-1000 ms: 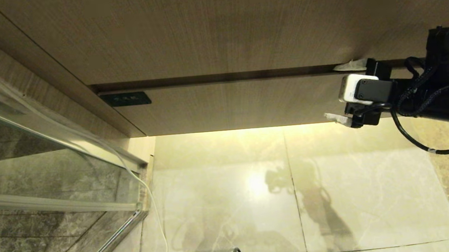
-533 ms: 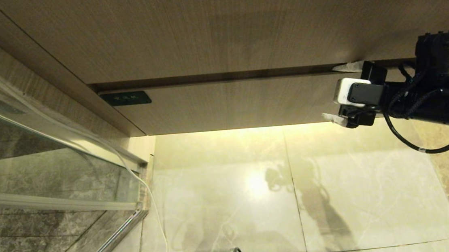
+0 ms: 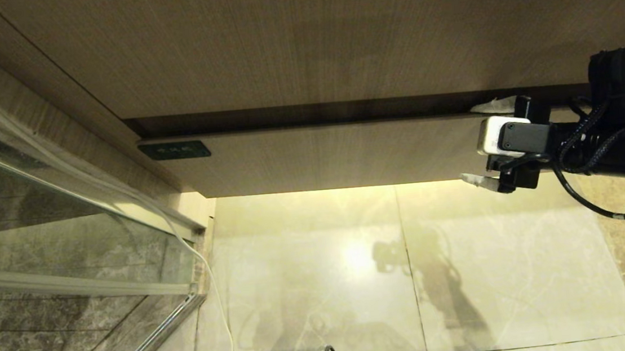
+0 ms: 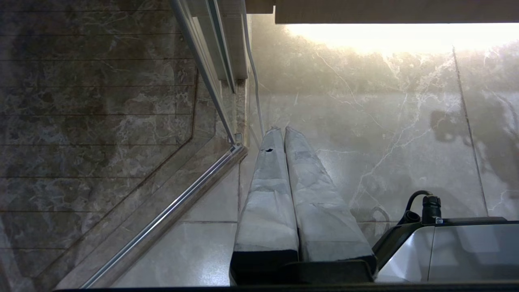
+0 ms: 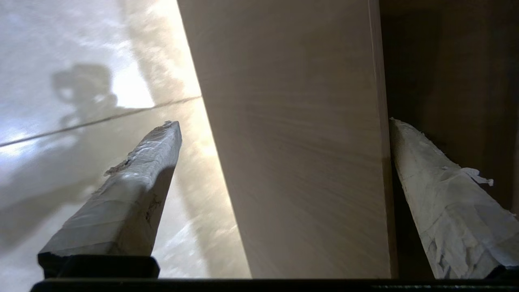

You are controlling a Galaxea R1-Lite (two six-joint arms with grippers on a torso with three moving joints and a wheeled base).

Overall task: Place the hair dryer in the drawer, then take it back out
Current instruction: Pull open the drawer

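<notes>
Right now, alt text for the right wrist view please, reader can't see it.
The right gripper is open, its two taped fingers straddling the light wood-grain front of the drawer: one finger over the glossy marble floor, the other in the dark gap behind the panel. No hair dryer shows.

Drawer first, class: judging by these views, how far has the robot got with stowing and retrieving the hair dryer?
Early stage. The drawer stands barely ajar, a dark gap above its front. In hand: the right end effector, wide open, straddles the drawer front, one finger in that gap. The left end effector hangs shut over the floor. No hair dryer shows, so placing and retrieving remain.
</notes>
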